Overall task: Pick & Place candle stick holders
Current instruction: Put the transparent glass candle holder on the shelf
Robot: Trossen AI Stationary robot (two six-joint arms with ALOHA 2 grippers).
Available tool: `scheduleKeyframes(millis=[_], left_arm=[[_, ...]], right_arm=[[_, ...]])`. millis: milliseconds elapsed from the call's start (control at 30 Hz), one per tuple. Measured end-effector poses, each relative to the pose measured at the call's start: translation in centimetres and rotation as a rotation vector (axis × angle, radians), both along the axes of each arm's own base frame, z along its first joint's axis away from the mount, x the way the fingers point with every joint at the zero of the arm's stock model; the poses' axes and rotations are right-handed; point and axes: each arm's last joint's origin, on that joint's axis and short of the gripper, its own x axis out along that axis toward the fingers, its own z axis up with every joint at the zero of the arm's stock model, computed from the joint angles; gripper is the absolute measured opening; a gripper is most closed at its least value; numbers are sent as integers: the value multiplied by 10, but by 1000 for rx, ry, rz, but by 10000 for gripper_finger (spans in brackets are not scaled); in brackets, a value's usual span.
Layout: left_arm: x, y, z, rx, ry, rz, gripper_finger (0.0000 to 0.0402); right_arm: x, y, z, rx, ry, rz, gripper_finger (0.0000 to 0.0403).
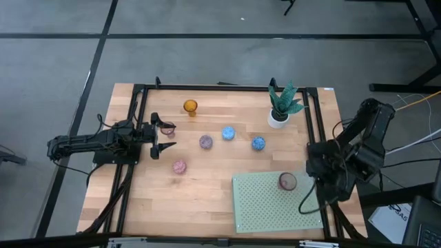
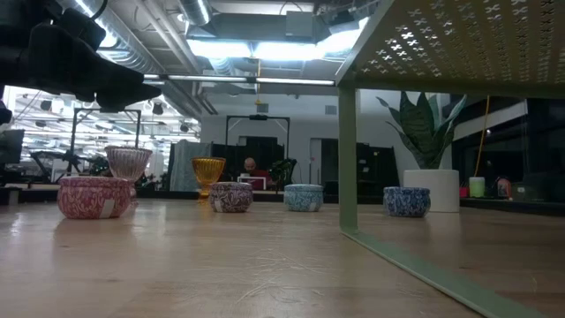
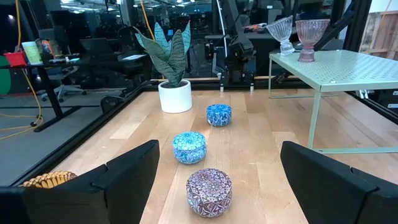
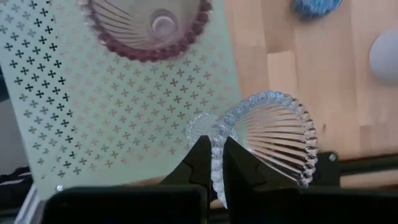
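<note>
Several small candle stick holders stand on the wooden table: an amber one [image 1: 191, 106], a purple one [image 1: 205, 142], two blue ones [image 1: 228, 133] [image 1: 258, 143], a pink one [image 1: 180, 167] and a stemmed one [image 1: 167, 127] beside my left gripper [image 1: 164, 136]. That gripper waits open and level at the table's left. A pink stemmed holder [image 4: 152, 25] stands on the pale green perforated mat [image 4: 124, 124]. My right gripper [image 4: 214, 168] points down at the mat's right edge, shut on a clear ribbed holder [image 4: 273, 140]. My right gripper pinches the clear holder's beaded rim [image 4: 217, 155] between its two fingers, one inside the bowl and one outside. The fingers come from above, pointing steeply down. The holder hangs tilted, its foot [image 4: 200, 127] over the mat's edge; I cannot tell whether the foot touches the mat.
A white pot with a green plant [image 1: 278, 117] stands at the far right of the table. The mat is a raised shelf on thin legs [image 2: 348, 159]. A black frame [image 1: 317, 131] runs along the table's sides. Bare wood lies at the near left.
</note>
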Motion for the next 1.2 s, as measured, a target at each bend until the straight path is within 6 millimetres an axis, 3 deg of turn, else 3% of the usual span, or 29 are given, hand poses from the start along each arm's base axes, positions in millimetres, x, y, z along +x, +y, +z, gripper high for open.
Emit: scheduleKeyframes(millis=[267,600,900,1200], left_arm=[[0,0,0,0,0,0,334],[0,0,0,0,0,0,334],[0,0,0,0,0,0,334],[0,0,0,0,0,0,334]], right_arm=[[7,23,5,-58,-53,63,17],[11,43,-7,-137,-34,121,18],[6,49,-11,-88,55,123,88],[4,54,-11,-15,86,112,93]])
